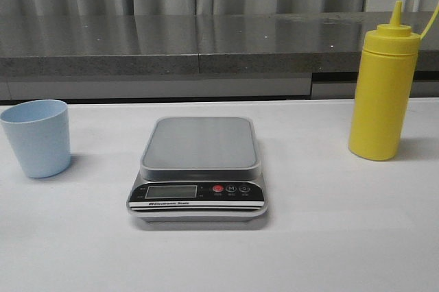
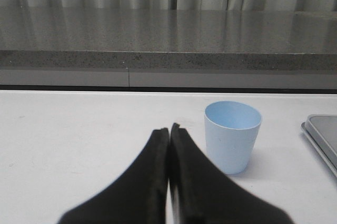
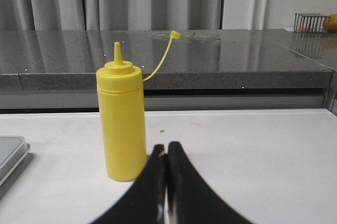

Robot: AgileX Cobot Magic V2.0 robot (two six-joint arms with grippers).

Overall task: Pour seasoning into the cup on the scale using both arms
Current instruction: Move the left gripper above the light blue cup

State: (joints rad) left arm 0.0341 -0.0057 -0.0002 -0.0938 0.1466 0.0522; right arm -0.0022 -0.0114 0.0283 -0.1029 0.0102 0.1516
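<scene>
Yellow seasoning (image 1: 381, 93) stands upright at 3 o'clock of the scale (image 1: 199, 167), well apart from it, nozzle tip uncapped with the tethered cap hanging free. The cup (image 1: 36, 137) stands upright at 9 o'clock of the scale, also well apart; the platform is bare. The left gripper (image 2: 169, 129) and right gripper (image 3: 166, 146) both have fingers pressed together, holding nothing. Recommended procedure: spread the left fingers first, approach the cup at mid-wall, grip lightly to avoid deformation, and seat it centrally on the platform before pouring.

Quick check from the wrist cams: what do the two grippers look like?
Both look alike: the left gripper and right gripper are plain matte black, each with two smooth jaws tapering to narrow tips. No markings or cables show; the arms themselves are out of view.
</scene>
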